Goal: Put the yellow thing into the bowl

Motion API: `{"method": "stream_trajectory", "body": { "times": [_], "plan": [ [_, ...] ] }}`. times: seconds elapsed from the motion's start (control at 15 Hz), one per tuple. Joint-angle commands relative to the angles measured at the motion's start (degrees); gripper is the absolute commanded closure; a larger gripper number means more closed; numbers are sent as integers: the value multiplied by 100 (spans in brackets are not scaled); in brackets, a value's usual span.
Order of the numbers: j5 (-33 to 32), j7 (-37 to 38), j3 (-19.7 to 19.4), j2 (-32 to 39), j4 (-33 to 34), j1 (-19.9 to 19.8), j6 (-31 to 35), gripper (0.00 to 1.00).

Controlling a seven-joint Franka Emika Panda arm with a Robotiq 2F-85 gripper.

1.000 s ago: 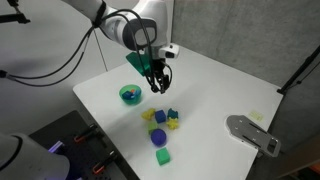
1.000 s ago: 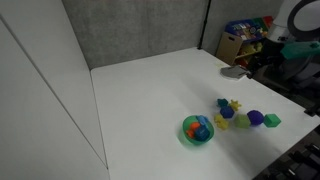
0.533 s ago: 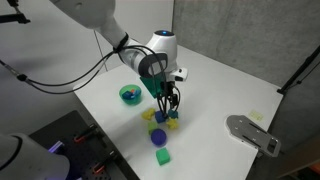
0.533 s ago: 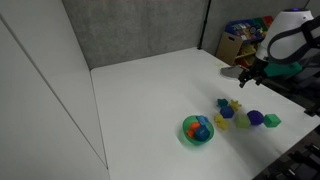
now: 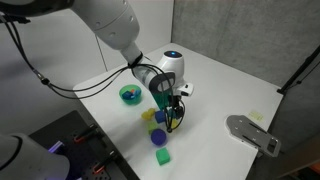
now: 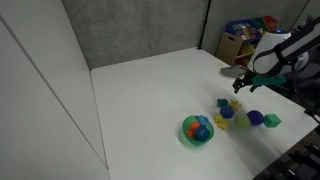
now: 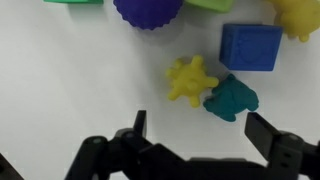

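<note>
Table point(image 5: 225, 75) is white, with the bowl point(image 5: 130, 100) on it and a scatter of toys near the bowl. My gripper point(image 7: 195, 116) hangs over that scatter, fingers spread wide, nothing held. In the wrist view the blue block point(image 7: 251, 46) lies further out and the teal piece point(image 7: 231, 98) closer in. The yellow thing point(image 7: 189, 80) is on the table, just ahead of my fingertips and between their lines, touching or nearly touching the teal piece. It's not in the bowl yet. Risks, as I judge them: closing here could trap the teal piece too, since it lies toward one finger. The knobbly shape may twist out of the pads. Coming down off-centre would shove both toys. Another yellow piece point(image 7: 300, 12) at the corner is the wrong target.
</note>
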Motion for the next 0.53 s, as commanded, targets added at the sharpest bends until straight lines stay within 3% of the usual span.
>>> {"method": "stream_trajectory", "body": {
  "times": [0.0, 0.47],
  "plan": [
    [146, 145, -113, 496, 402, 102, 1, 0],
    [308, 126, -123, 991, 668, 135, -82, 0]
  ]
}}
